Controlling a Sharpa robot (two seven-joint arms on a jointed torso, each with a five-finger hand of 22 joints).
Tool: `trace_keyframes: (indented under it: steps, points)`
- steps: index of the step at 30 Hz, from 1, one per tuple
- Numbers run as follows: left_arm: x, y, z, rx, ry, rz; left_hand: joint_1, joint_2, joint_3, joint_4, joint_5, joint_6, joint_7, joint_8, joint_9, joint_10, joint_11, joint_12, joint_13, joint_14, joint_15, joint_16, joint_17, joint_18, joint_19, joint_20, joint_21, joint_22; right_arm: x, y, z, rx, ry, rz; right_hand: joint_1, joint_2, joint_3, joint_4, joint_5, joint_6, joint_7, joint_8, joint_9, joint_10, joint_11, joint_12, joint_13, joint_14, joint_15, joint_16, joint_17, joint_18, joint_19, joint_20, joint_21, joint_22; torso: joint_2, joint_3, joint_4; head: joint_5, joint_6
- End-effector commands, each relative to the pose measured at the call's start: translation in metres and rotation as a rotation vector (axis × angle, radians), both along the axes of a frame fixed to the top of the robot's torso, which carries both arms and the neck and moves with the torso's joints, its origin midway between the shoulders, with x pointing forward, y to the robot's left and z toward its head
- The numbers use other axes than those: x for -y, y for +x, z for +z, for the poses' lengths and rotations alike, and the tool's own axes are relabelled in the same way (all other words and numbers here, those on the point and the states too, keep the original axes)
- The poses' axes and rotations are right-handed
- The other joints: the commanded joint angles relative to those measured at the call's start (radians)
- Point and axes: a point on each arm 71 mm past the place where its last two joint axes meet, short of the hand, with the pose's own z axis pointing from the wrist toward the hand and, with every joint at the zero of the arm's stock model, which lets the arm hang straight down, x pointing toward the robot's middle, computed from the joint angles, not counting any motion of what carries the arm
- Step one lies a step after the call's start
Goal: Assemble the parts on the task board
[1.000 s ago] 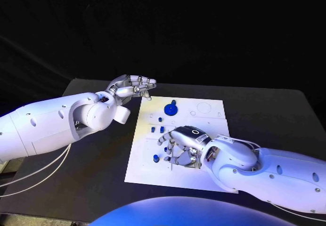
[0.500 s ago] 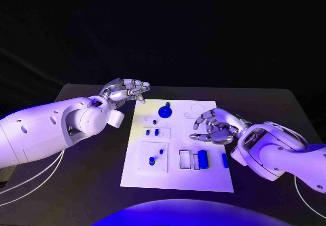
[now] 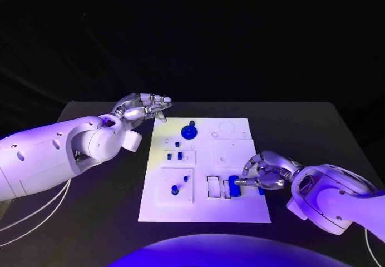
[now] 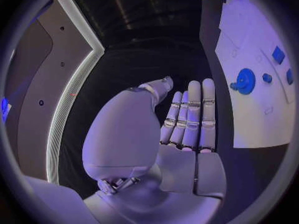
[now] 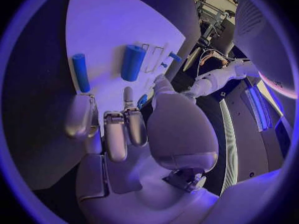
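Task board (image 3: 232, 208), a white plate lying lengthwise away from the robot on the black table (image 3: 321, 133), sits between the two arms, with the right hand (image 3: 267, 172) over its near right part and the left hand (image 3: 144, 107) off its far left corner. Right hand is plainly the nearer to the work: its fingertips (image 3: 241, 179) point inward across the board toward a thick blue cylinder (image 3: 233, 185) lying just beside them, close enough that contact cannot be ruled out. The right wrist view shows that hand's fingers loosely curled and parted with nothing between them, the cylinder (image 5: 132, 62) ahead of them, and a thinner blue bar (image 5: 79, 72) lying parallel a little to one side. Both pieces run with the board's long axis, so a grasp would likely come across their width. Left hand is empty, fingers straight and close together in its wrist view, held above bare table with the blue round knob (image 4: 243, 81) off to the right on the board. Small blue parts (image 3: 176, 189) on the board's left half lie between the two hands. Open table surrounds the board on every side, leaving room to withdraw.
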Motion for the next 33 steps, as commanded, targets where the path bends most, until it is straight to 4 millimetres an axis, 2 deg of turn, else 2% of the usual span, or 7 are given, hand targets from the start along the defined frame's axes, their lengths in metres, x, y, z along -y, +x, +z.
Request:
trace_keyframes:
  steps: [1, 13, 25, 29, 33]
  points:
    - [0.002, 0.0, 0.001, 0.001, -0.015, -0.014, -0.006, -0.003, -0.001, -0.007, -0.002, -0.005, 0.021, 0.004, -0.001, -0.006, -0.003, 0.003, 0.0, 0.002, -0.001, -0.004, -0.001, 0.013, 0.007, 0.001, -0.003, -0.002, 0.0, -0.003, -0.006, -0.028, -0.073, -0.013, -0.01, 0.003, -0.014, 0.0, 0.005, 0.009, -0.003, 0.005, 0.002, 0.022, -0.002, 0.006, 0.129, 0.073, 0.002, 0.006, 0.1, -0.014, 0.007, 0.002, -0.001, 0.056, -0.001, 0.0, -0.0022, -0.002, -0.001]
    - [0.001, -0.001, 0.001, -0.001, -0.015, -0.014, -0.006, -0.003, -0.001, -0.007, -0.002, -0.005, 0.021, 0.004, -0.001, -0.006, -0.003, 0.003, 0.0, 0.002, -0.001, -0.004, -0.001, 0.013, 0.007, 0.001, -0.003, -0.002, -0.009, -0.002, -0.02, -0.056, -0.104, -0.028, -0.034, 0.004, -0.036, 0.001, 0.007, 0.019, -0.006, 0.011, 0.003, 0.023, -0.005, 0.007, 0.132, 0.074, 0.0, 0.008, 0.106, -0.015, 0.009, 0.001, -0.001, 0.059, 0.0, -0.0008, -0.0004, 0.0, -0.004]
    - [0.0, -0.001, 0.001, -0.003, -0.014, -0.013, -0.007, -0.003, -0.002, -0.006, -0.002, -0.005, 0.021, 0.004, -0.001, -0.006, -0.003, 0.004, 0.0, 0.002, -0.001, -0.004, -0.002, 0.013, 0.008, 0.001, -0.004, -0.002, -0.017, -0.004, -0.034, -0.077, -0.14, -0.009, -0.043, 0.008, -0.04, 0.0, 0.008, 0.029, -0.009, 0.017, 0.004, 0.022, -0.007, 0.006, 0.131, 0.074, -0.001, 0.007, 0.105, -0.015, 0.009, 0.0, 0.0, 0.06, 0.0, -0.0002, -0.0021, 0.005, -0.007]
    - [0.0, -0.001, 0.001, -0.003, -0.015, -0.014, -0.007, -0.003, -0.002, -0.006, -0.002, -0.005, 0.021, 0.004, -0.001, -0.006, -0.003, 0.004, 0.0, 0.002, -0.001, -0.004, -0.002, 0.013, 0.008, 0.001, -0.004, -0.002, -0.019, -0.003, -0.035, -0.076, -0.151, -0.006, -0.013, 0.014, -0.036, -0.003, 0.007, 0.042, -0.015, 0.023, 0.006, 0.024, -0.012, 0.009, 0.136, 0.074, -0.005, 0.008, 0.107, -0.015, 0.011, -0.003, 0.003, 0.063, 0.0, -0.0004, -0.0021, 0.005, -0.006]
    - [0.0, -0.001, 0.001, -0.004, -0.015, -0.015, -0.007, -0.003, -0.002, -0.006, -0.002, -0.005, 0.021, 0.004, -0.001, -0.006, -0.003, 0.004, 0.0, 0.002, -0.001, -0.004, -0.002, 0.013, 0.008, 0.001, -0.004, -0.002, -0.019, -0.003, -0.036, -0.071, -0.156, -0.008, 0.044, 0.035, -0.026, -0.007, 0.003, 0.05, -0.018, 0.024, 0.005, 0.027, -0.016, 0.012, 0.141, 0.075, -0.009, 0.008, 0.11, -0.016, 0.013, -0.007, 0.004, 0.067, 0.0, -0.001, -0.0018, 0.005, -0.008]
